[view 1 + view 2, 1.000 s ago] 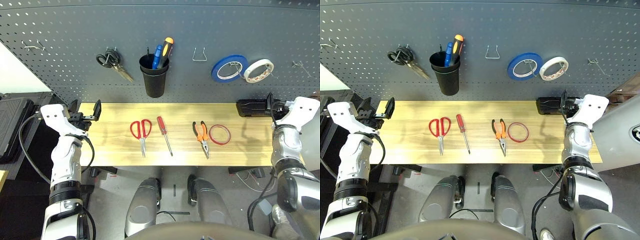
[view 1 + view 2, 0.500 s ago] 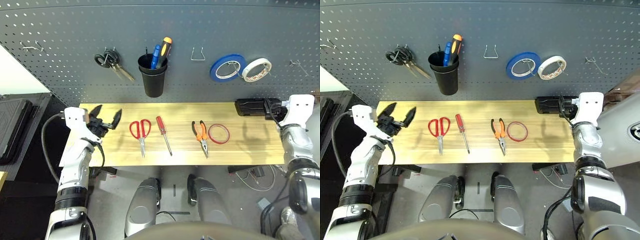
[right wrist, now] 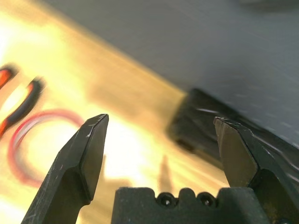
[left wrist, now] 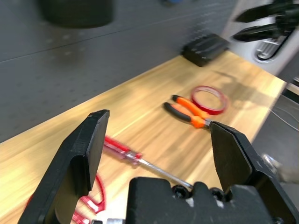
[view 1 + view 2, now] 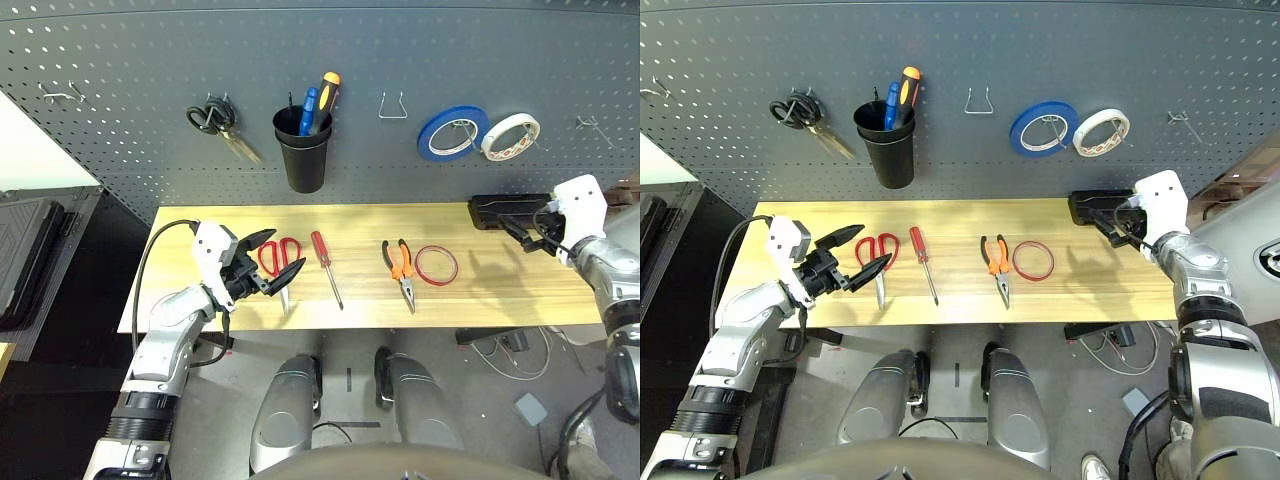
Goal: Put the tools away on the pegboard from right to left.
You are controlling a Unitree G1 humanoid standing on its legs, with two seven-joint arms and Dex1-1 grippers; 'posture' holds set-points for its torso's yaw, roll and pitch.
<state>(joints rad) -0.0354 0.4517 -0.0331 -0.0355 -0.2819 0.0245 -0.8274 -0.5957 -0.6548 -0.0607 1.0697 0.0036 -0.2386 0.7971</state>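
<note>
Right hand point(image 5: 535, 226) hangs released by the surface's point(image 5: 480, 300) right end, holding nothing. Your first tool, the red tape ring point(image 5: 437, 265), lies beside the pliers point(image 5: 401, 272); reach left, then hook it on the pegboard point(image 5: 130, 120).

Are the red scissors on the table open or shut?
Shut: the red scissors lie flat with blades together as one thin line, beside the left gripper.

Head stereo pair looks down on the table point(image 5: 480, 300) and pegboard point(image 5: 130, 140); each wrist camera peers low between its open fingers, both sharing the red tape ring point(image 4: 210, 99).
</note>
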